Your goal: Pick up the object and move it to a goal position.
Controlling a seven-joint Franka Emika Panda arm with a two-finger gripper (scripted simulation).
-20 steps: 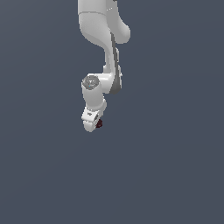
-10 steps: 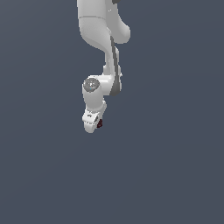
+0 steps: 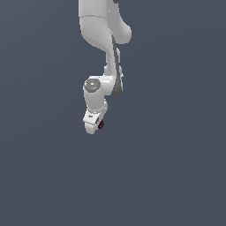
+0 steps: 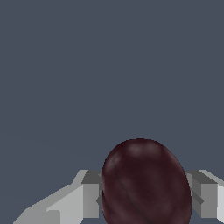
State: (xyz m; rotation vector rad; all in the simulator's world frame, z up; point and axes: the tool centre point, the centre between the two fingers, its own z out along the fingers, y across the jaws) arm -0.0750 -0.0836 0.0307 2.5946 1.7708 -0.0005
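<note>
Where the white robot arm point(image 3: 103, 53) reaches down against the plain grey-blue background, we see its jaws, of the white gripper point(image 3: 93, 126), closed on the small dark red roundish lump point(image 4: 145, 183), which sits between the grey fingers point(image 4: 91, 199).

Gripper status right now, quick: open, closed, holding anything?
Gripper: closed on the dark red ball, which sits between both fingers in the wrist view; in the exterior view it shows at the gripper tip.
</note>
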